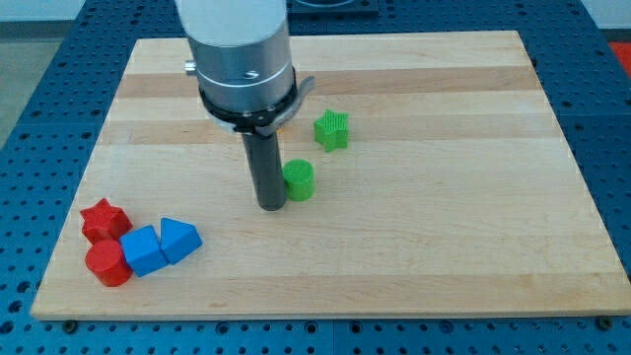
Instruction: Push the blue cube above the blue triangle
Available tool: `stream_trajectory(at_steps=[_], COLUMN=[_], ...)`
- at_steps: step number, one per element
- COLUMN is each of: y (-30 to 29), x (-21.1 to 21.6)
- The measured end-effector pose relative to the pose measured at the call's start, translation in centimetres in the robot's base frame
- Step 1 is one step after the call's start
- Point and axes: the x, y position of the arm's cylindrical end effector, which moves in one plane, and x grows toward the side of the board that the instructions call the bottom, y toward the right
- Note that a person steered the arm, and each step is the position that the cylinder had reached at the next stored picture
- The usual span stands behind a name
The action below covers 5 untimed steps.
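Blue cube [143,249] sits near the view's bottom left corner of the counter [444,256], in a tight cluster of four blocks. Blue triangle [179,239] lies just beside it on the view's right, the two touching or nearly so, with the triangle slightly nearer the view's top. Red cylinder [106,264] touches the cube on the view's left, and red star [104,219] sits just above that cylinder, close to the cube's upper left corner. My tip [271,205] rests on the counter near the middle, well apart from the blue blocks, up and to the view's right of them. Green cylinder [299,179] stands just beside the rod on its right, touching it or very nearly; I cannot tell which. Green star [332,130] lies farther toward the view's top right, apart from the cylinder. The tool is a plain rod with nothing to open or close, and it holds nothing
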Motion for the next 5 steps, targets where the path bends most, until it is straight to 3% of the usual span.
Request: stream_trajectory(at_steps=[3, 5], y=[4.0, 3.9], x=[-7.2, -6.5])
